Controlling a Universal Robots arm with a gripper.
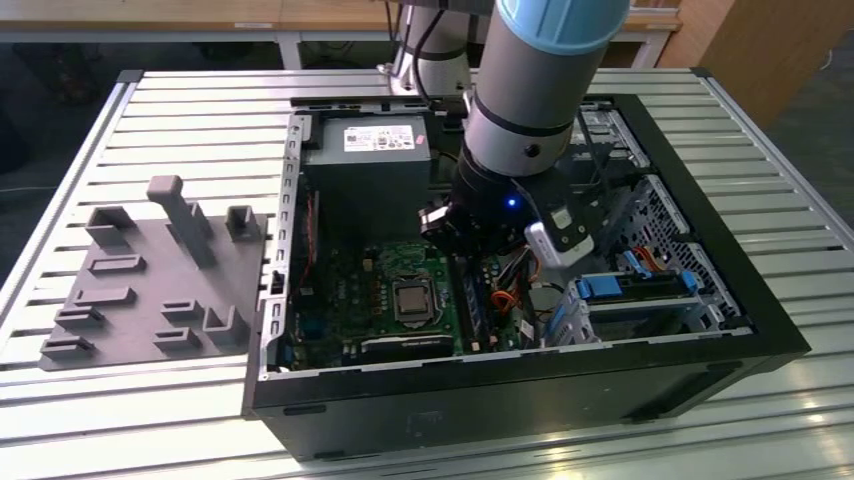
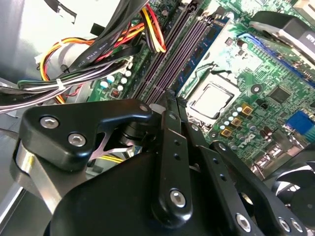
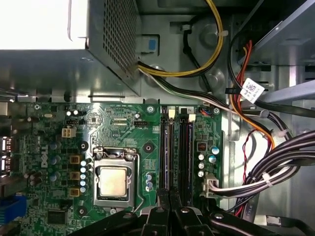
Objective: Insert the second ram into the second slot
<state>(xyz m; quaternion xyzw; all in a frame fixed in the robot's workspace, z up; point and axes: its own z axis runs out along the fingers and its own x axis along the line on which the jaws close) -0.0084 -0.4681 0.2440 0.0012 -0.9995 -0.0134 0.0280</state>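
The fingers point(image 3: 160, 221) are drawn together, with a thin seam between them and nothing visible in it. The gripper point(image 2: 170, 98) hangs tip-down over the far end of the ram slots point(image 3: 177, 147). I cannot tell whether the tips touch the slots.

Just beyond the fingertips, a blue ram strip point(image 2: 205, 42) with dark chips stands seated in the slot nearest the processor socket point(image 3: 114, 179). It runs away from the gripper along the slot's length. In the first wrist view a second bluish edge shows one pair of slots farther from the socket, on the cable side. Which of the two is the second ram I cannot tell.

The slots sit on the green motherboard point(image 1: 354, 290), which lies on the floor of the open black computer case point(image 1: 534, 400). Also in the case are the grey power supply point(image 1: 367, 165) at the far end and a bundle of black, yellow, red and orange cables point(image 3: 268, 169) beside the slots. A drive bay with light-blue clips point(image 1: 601, 287) is on the exterior view's right.

The case rests on a slatted metal table point(image 1: 134, 100). On the table, to the exterior view's left and apart from the case, lies a grey fixture plate point(image 1: 147, 285) with upright blocks.
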